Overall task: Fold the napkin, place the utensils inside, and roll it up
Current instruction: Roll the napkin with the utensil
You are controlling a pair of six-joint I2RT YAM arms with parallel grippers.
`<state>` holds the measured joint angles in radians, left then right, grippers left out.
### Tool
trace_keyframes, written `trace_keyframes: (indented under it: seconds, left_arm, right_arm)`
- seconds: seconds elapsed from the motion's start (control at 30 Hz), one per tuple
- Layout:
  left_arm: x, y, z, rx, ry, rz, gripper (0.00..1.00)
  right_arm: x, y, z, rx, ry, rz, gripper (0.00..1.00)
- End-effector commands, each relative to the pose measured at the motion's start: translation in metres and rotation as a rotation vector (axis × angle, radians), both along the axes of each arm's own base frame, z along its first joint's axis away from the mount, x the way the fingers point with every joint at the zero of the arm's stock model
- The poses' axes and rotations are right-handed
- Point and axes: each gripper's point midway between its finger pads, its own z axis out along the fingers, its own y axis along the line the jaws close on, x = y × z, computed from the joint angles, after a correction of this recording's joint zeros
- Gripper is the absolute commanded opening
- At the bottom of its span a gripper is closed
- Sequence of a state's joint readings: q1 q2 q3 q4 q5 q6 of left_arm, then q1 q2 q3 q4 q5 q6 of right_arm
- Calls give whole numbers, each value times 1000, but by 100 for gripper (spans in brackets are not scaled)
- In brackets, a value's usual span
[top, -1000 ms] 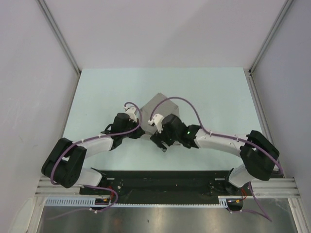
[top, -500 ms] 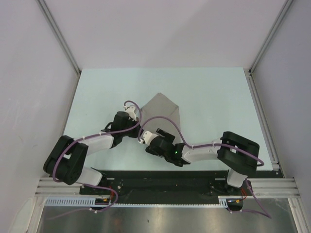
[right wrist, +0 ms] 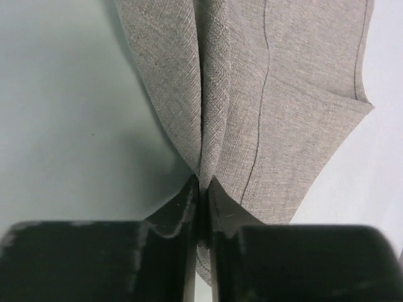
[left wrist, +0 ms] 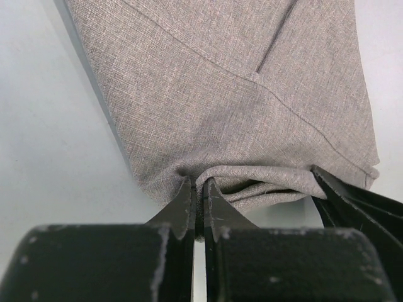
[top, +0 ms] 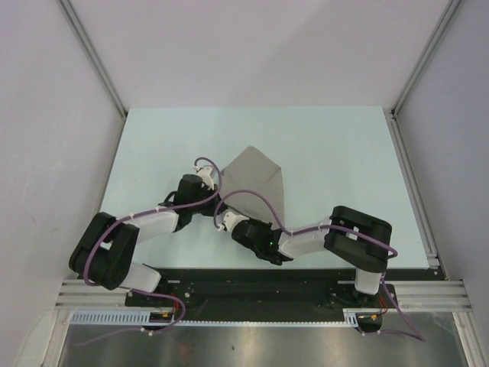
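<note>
The left gripper (left wrist: 197, 200) is pinched tight on a bunched fold at the near edge of the napkin (left wrist: 239, 94). Its two tips almost meet, with cloth caught between them. The right gripper (right wrist: 201, 189) is narrowed onto the napkin too, clamping a raised pleat on that same near edge, just to the right of the left gripper. Seen from above, the napkin lies folded on the pale table (top: 153, 138) as a grey-beige shape, with its pointed end on the side away from the arms. Both grippers sit at the napkin's near end, close beside each other.
</note>
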<state>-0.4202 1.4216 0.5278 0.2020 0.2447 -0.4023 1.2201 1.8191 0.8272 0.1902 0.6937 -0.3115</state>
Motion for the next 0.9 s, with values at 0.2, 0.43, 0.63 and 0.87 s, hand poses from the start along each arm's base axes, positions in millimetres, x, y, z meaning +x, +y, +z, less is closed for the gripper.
trace_keyframes:
  seconds: [0.2,0.43,0.63,0.87]
  left_arm:
    - [21,1,40,-77,-85,40,40]
    - [16,39,44,-42,-100,203,75]
    - [4,53,54,-47,-198,224,87]
    - [-10,34,56,-117,-225,100,87]
  right_arm:
    - [-25,15,15,43,385,53,0]
    - [-42,27,25,116,709,72,0]
    - [-45,32,20,169,930,76,0]
    - [-38,32,13,252,1139,81,0]
